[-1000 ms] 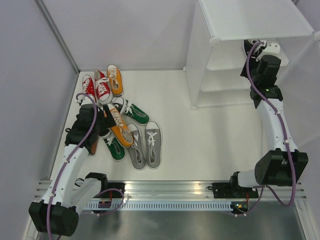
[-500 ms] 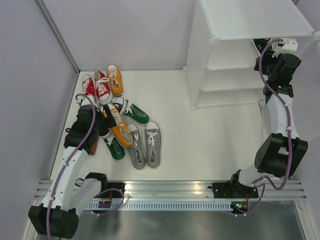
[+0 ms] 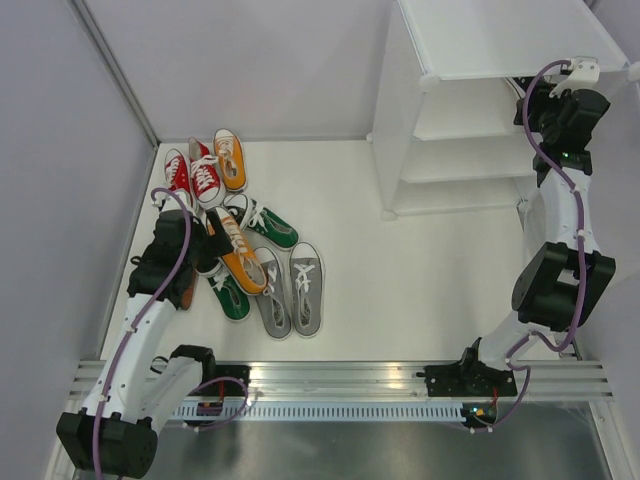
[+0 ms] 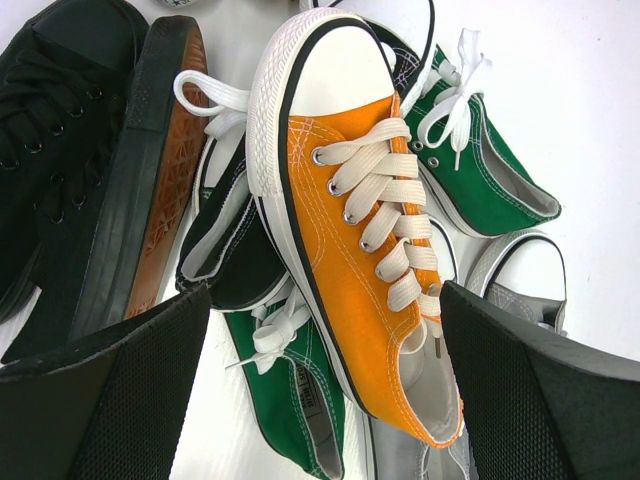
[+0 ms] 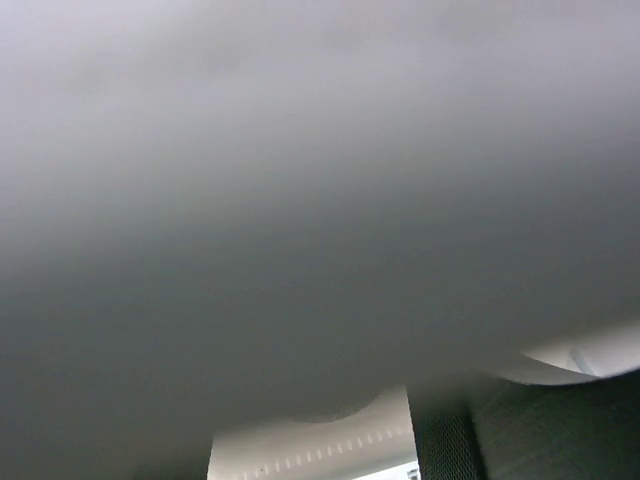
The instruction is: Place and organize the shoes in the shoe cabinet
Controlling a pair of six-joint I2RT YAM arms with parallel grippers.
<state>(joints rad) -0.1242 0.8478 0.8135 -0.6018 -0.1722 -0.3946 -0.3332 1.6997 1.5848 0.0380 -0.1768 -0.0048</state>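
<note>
White arms carry black joints, black jaws, purple cables.

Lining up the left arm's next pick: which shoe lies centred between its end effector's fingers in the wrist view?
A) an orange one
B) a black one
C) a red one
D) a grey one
A: the orange shoe fills the gap between the fingers of the open left end effector; the black shoe lies off to one side.

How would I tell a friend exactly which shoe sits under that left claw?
Find the heap of sneakers on the white floor, left of the shoe cabinet. In its middle, between the open fingers of the left gripper, an orange sneaker lies diagonally on top of green shoes. The only other orange shoe sits at the heap's far edge, beside the red pair.
</note>
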